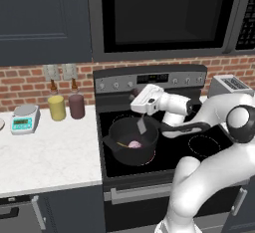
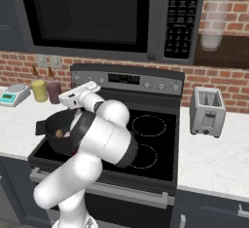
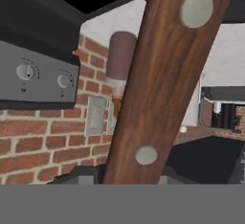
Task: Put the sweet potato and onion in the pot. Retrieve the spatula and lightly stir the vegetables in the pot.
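Observation:
The dark pot (image 1: 115,133) sits on the stove's front left burner. Inside it lies the pink-purple onion (image 1: 134,144), and the orange-brown sweet potato (image 2: 59,133) rests by the pot's wall. My gripper (image 1: 141,112) hangs just above the pot's back rim, shut on the spatula (image 1: 142,125), whose grey blade dips down into the pot above the onion. In the hand view the spatula's brown riveted handle (image 3: 162,74) runs up close in front of the camera. The arm hides part of the pot (image 2: 48,124) in the right base view.
A yellow canister (image 1: 57,107), a maroon canister (image 1: 76,106) and a scale (image 1: 25,118) stand on the left counter. A toaster (image 2: 207,110) is on the right counter. The stove's knob panel (image 1: 149,80) and a microwave (image 2: 97,12) rise behind and above.

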